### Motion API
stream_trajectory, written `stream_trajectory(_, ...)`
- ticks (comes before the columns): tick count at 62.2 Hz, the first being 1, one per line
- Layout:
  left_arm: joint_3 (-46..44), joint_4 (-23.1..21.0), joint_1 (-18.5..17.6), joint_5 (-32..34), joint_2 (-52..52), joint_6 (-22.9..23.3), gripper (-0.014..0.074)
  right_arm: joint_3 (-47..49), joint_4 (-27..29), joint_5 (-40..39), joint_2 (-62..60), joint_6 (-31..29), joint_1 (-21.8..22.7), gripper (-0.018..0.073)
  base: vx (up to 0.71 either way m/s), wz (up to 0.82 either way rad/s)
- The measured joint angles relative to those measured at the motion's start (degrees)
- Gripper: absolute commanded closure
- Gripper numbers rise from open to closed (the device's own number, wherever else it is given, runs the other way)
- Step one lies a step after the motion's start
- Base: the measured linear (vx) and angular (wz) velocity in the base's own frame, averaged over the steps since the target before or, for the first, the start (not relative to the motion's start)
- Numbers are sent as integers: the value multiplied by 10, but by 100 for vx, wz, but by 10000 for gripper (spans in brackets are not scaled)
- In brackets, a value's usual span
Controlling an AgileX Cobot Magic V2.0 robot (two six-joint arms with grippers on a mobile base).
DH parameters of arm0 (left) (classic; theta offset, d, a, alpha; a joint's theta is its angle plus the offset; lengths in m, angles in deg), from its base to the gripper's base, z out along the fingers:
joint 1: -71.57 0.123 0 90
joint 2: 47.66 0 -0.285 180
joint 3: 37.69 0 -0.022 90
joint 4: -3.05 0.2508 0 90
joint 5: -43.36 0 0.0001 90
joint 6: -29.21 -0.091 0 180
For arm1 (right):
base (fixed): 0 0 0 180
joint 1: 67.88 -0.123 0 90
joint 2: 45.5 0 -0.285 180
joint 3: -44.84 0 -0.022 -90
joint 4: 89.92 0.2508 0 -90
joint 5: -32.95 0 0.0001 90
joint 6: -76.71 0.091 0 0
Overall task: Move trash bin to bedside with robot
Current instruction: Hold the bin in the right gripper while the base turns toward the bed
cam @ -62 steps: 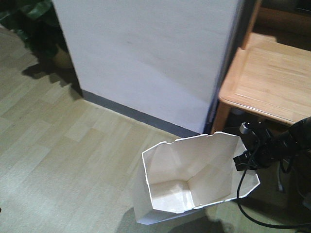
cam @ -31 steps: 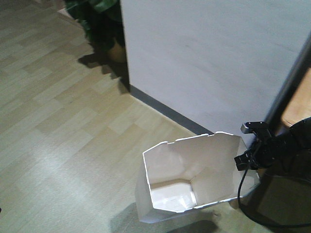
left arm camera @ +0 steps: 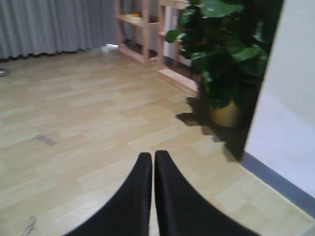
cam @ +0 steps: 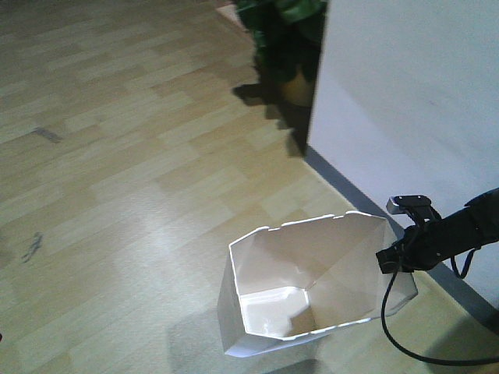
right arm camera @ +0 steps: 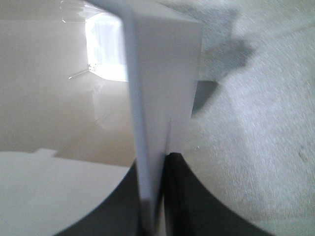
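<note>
Pale wood-plank floor (cam: 117, 156); white wall (cam: 413, 93) with grey skirting at 3 o'clock; dark green potted plant (cam: 284, 39) at 12 o'clock. Front view: one white plastic trash bin (cam: 343, 265), octagonal rim, cream interior, tilted and held off the floor by the right gripper at 6 o'clock, near the wall. Thin black right arm (cam: 460, 230) enters from 3 o'clock, right gripper (cam: 392, 259) at the bin's rim, black cable (cam: 383, 323) hanging beside it. Left wrist view: left gripper (left arm camera: 152, 155), black fingers pressed together, nothing between them; light wooden shelving (left arm camera: 142, 24) and grey curtain (left arm camera: 49, 24) at 11 o'clock. Right wrist view: right gripper clamped on the bin's thin wall, one finger inside, one outside.
</note>
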Motion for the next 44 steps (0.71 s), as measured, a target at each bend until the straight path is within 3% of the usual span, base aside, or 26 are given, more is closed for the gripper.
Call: stream_trajectory(44,0,0,0,0,0,0,602,0,2,6,0,0,0,564,10,58)
